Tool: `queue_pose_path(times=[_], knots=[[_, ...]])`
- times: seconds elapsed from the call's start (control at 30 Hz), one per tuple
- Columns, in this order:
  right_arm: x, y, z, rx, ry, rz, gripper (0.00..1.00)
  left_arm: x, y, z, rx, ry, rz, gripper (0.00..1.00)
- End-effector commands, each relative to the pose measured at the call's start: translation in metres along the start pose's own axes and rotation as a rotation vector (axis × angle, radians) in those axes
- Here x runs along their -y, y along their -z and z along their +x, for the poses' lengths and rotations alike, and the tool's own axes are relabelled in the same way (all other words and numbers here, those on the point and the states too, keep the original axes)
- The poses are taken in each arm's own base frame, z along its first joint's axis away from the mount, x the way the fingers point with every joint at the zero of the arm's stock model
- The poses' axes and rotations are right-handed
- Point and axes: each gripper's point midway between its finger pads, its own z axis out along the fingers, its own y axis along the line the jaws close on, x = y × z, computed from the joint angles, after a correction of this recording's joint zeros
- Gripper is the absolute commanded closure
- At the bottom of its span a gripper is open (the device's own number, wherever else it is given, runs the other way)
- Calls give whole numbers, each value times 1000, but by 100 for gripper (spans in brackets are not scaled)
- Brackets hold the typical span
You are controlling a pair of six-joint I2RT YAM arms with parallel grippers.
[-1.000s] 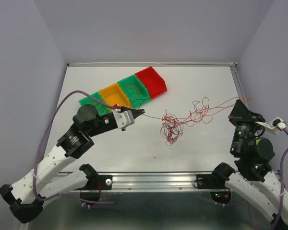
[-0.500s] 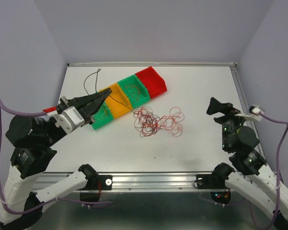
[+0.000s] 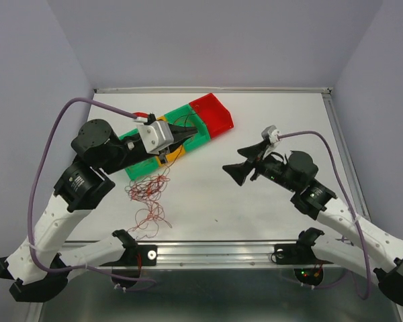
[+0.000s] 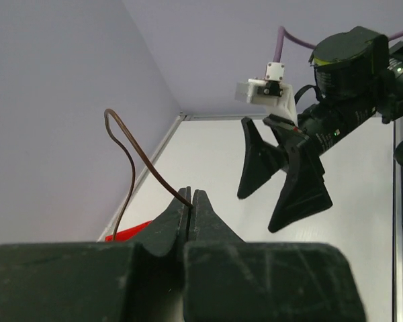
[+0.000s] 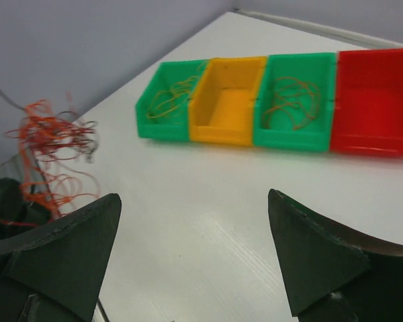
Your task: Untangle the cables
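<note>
White bench (image 3: 282,121) fills the overhead view.

Left arm reaches from the lower left up to frame centre. Its hand (image 3: 185,134) sits over the row of bins (image 5: 228,134).

Right arm comes in from the lower right. Its hand (image 3: 235,173) is right of centre, pointing left, over bare bench. Fingers spread wide, nothing between them. Same in its wrist view (image 5: 193,201).

Bins: four in a line across the upper part of the right wrist view, green, yellow, green, red. Thin orange-yellow wires lie in both green ones.

Tangle of red cables (image 3: 148,191) is left of centre, below the bins, hanging in the air above the bench. A few strands trail toward the lower edge. It shows blurred at far left in the right wrist view (image 5: 50,144). A few strands rise toward the left hand; one reaches it and is held.

Left wrist view: left hand (image 4: 191,194) pinched tight on one brown strand (image 4: 109,115), which loops up to the left.
</note>
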Motion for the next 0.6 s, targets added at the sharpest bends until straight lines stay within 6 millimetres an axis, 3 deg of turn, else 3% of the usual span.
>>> queue_pose_path(times=[0.0, 0.03, 0.13, 0.23, 0.27, 0.33, 0.37, 0.47, 0.5, 0.57], knots=[[-63, -10, -6, 75, 111, -408, 5, -5, 13, -46, 127, -36, -24, 100], [-70, -18, 5, 37, 110, -469, 5, -7, 13, -47, 129, -33, -31, 100], [-91, -33, -1, 62, 148, -556, 4, -8, 10, -49, 133, -21, -31, 100], [-92, -63, 21, 20, 177, -511, 3, -12, 9, -58, 159, -11, -42, 100], [-90, -65, 19, 31, 186, -490, 3, -13, 8, -60, 162, -12, -43, 100], [-77, -80, 31, 29, 185, -429, 4, -12, 7, -70, 181, -5, -27, 100], [-69, -86, 35, 31, 188, -385, 29, -11, 7, -73, 187, -3, -15, 100], [-54, -94, 53, -10, 163, -317, 76, -24, 8, -90, 213, -18, -67, 100], [-51, -88, 68, -39, 155, -314, 76, -32, 12, -103, 237, -42, -102, 100], [-39, -79, 82, -54, 121, -254, 67, -46, 16, -118, 263, -70, -168, 100]])
